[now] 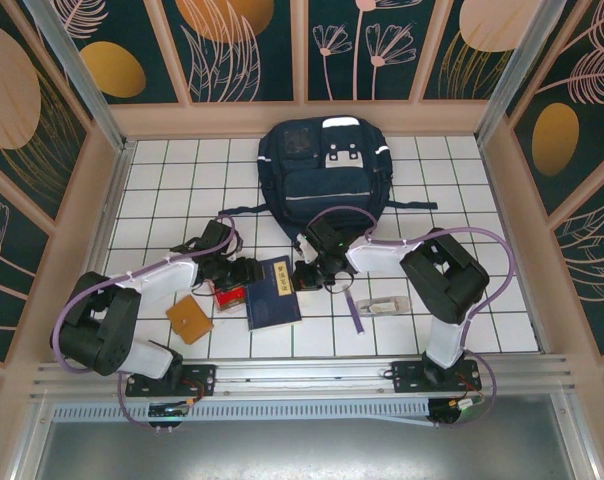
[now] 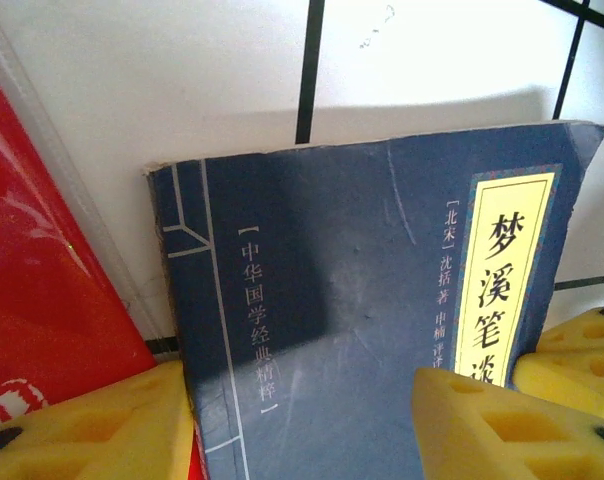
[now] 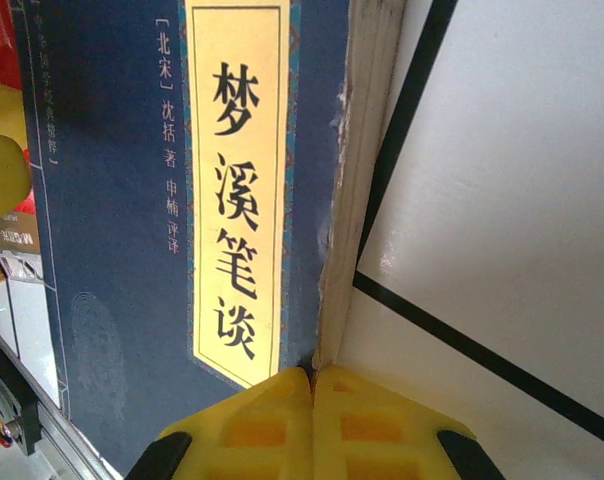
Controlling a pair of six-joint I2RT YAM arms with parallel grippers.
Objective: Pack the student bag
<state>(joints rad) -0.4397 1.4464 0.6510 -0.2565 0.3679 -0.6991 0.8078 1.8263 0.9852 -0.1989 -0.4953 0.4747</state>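
Far left on the white-tiled table (image 1: 152, 195) a brown square pad (image 1: 189, 320) lies out of play, and just past it the left gripper (image 2: 297, 390) is down low with its yellow fingers (image 2: 92, 430) spread, one by the spine side next to the red box (image 1: 225, 296), the other over the cover of the blue book (image 1: 272, 292). That book looks like the item in hand, lying flat between the two arms. On its far side the right gripper (image 3: 313, 385) has its fingers pressed tight together, tips at the page edge about midway along it, holding nothing. My read: the right is acting as a stop or a wedge while the left sets up its pinch. To do this well, the right should brace steadily, without shoving the book into the red box, and the left should close only once one finger is under an edge. The student bag (image 1: 325, 165) sits at the back centre, just beyond both grippers; whether its mouth is open I cannot tell. Further right, a purple pen (image 1: 355, 312) waits its turn.
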